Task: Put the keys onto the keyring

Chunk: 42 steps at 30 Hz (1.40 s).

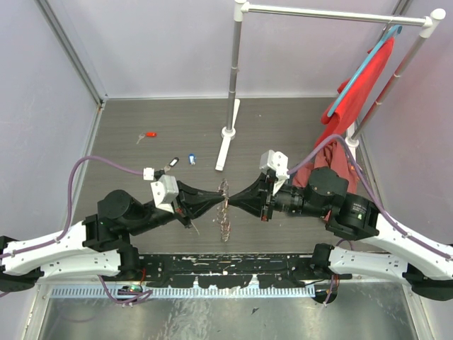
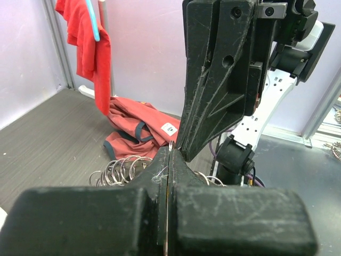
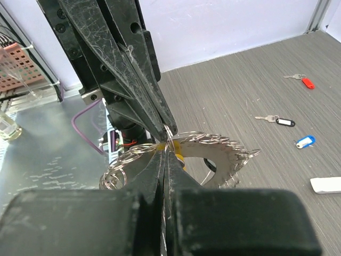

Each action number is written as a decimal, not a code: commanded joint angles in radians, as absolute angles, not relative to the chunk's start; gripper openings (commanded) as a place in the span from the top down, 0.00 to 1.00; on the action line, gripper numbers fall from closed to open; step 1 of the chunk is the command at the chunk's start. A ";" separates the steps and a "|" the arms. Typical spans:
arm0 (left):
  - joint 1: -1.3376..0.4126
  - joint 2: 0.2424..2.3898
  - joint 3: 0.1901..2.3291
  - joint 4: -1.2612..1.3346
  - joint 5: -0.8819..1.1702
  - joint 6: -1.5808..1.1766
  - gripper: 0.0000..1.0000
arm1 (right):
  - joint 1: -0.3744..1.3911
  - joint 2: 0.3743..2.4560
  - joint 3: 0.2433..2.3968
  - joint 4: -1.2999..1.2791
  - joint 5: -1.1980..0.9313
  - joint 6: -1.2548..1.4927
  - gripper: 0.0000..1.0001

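The keyring [image 1: 225, 216], a flat grey ring fringed with small silvery rings, hangs between the two gripper tips above the table. My left gripper [image 1: 221, 200] is shut on a thin ring of it [image 2: 170, 145]. My right gripper [image 1: 232, 201] is shut tip to tip against the left one. A yellow key head [image 3: 180, 157] shows on both sides of its fingertips, pressed to the keyring [image 3: 234, 157]. The red key [image 1: 150, 134], black key [image 1: 172, 162] and blue key [image 1: 192, 159] lie on the table at the back left. They also show in the right wrist view: red [image 3: 307, 82], black [image 3: 285, 122], blue [image 3: 303, 142].
A white clothes rack stands behind, its foot [image 1: 228, 132] near the middle. A red garment [image 1: 361, 81] hangs from the rack and lies heaped [image 1: 331, 152] at the right. A metal strip with a ruler [image 1: 226, 273] runs along the near edge.
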<state>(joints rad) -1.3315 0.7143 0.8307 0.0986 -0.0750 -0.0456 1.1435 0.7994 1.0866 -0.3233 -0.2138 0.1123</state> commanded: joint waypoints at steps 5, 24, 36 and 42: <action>-1.330 0.706 0.835 0.146 -0.101 -0.042 1.00 | 1.147 0.776 1.110 -0.286 -0.146 0.073 0.99; -1.220 0.714 0.854 -0.105 -0.209 -0.031 1.00 | 1.147 0.812 1.125 -0.421 0.255 0.150 0.25; -1.131 0.652 0.836 -0.327 -0.273 -0.117 1.00 | 0.870 1.089 1.216 -0.576 0.128 0.271 0.00; -1.098 0.656 0.848 -0.431 -0.339 -0.144 1.00 | 0.562 1.016 1.099 -0.488 -0.120 0.361 0.00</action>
<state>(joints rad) -1.1191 0.6605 0.8307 -0.3744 -0.2771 -0.1101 0.6888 1.1034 1.1419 -0.5625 0.0708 0.2768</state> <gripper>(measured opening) 0.007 0.998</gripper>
